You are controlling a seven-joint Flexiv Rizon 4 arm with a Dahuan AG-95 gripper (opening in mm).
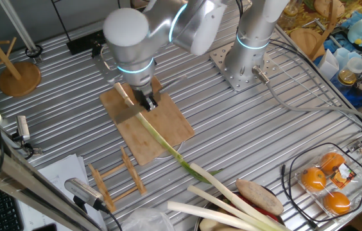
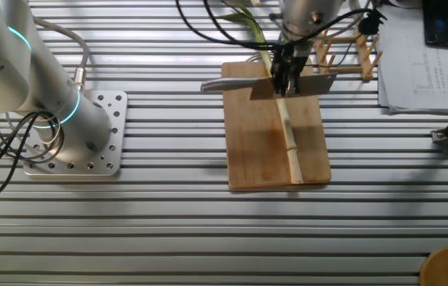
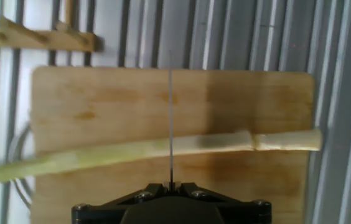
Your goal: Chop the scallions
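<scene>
gripper (image 2: 287, 78) sits over the far end of the wooden cutting board (image 2: 260, 155), fingers clamped on a knife (image 2: 268, 85). the blade runs crosswise to the scallion (image 2: 289, 131), its flat face visible in the other fixed view, handle end sticking out to one side. in the hand view the blade shows edge-on as a thin dark line (image 3: 170, 118) crossing the stalk (image 3: 163, 149); whether the edge touches the stalk cannot be told.

scallion lies lengthwise along the board, pale whitish end near the board's edge, one shallow nick or joint close to that end (image 3: 253, 140). the green end runs off the board onto the ribbed metal surface (image 1: 245, 122), toward the thicker pale stalks (image 1: 219, 208) at the surface's edge. stalk looks whole, no loose cut pieces seen.

wooden rack (image 1: 113, 179) lies just beside the board. bagged oranges (image 1: 325, 183) sit well apart. second arm base (image 2: 73, 135) stands on the surface, away from the board.
</scene>
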